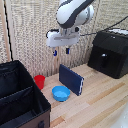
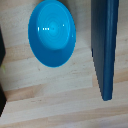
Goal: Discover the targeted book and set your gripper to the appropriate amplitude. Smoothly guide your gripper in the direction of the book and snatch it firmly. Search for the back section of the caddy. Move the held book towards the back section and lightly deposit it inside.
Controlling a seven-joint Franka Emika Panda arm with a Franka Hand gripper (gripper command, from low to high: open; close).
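Note:
The dark navy book (image 1: 71, 79) stands upright on its edge on the wooden table, just beside the blue bowl (image 1: 61, 93). In the wrist view the book (image 2: 105, 47) shows as a long dark slab next to the bowl (image 2: 51, 32). My gripper (image 1: 61, 51), with blue-tipped fingers, hangs well above the book and the bowl; its fingers are apart and hold nothing. The black fabric caddy (image 1: 17, 97) with an inner divider stands at the exterior view's left, apart from the book. The fingers show at the wrist view's left edge.
A red cup (image 1: 39, 81) stands between the caddy and the book. A black hard-shelled machine (image 1: 110, 52) with a front handle sits at the exterior view's right. A pale woven screen backs the table.

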